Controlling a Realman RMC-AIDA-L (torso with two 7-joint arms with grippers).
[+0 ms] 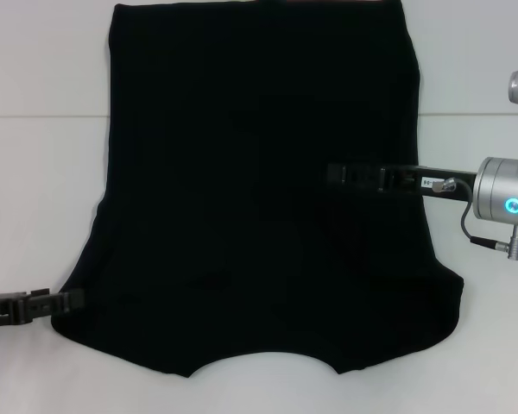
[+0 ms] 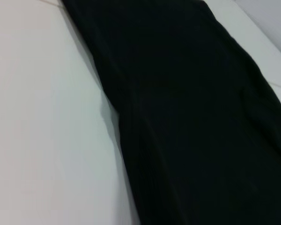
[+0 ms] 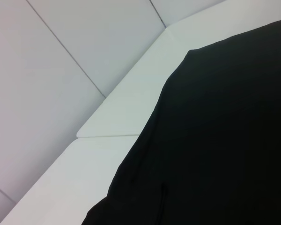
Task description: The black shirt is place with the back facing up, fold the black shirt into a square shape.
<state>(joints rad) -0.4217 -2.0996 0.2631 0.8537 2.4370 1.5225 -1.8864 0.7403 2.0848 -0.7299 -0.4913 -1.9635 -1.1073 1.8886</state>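
While the right gripper's (image 1: 338, 175) fingers blend into the dark cloth so you honestly can't tell if they're wide, narrow or pinching anything, the gripper itself sits over the shirt's (image 1: 242, 198) right half, about mid-height, with the arm reaching in level from the right edge of the head view. Same story on the other side: the left gripper (image 1: 69, 299) is right at the shirt's near-left sleeve tip, touching or just beside it, fingers impossible to read, arm coming in low and flat from the left. The shirt lies spread on the white table (image 1: 34, 172), neckline toward the robot, hem at the far end, and the right side already looks narrower, like that sleeve's tucked in. So it looks like the side-fold stage, with the left sleeve probably next. That move would need a clean pinch on the sleeve edge, a lift high enough to clear the cloth, then a carry inward without dragging the body. Wrist views just show shirt (image 2: 192, 122) and table edge (image 3: 126, 112).
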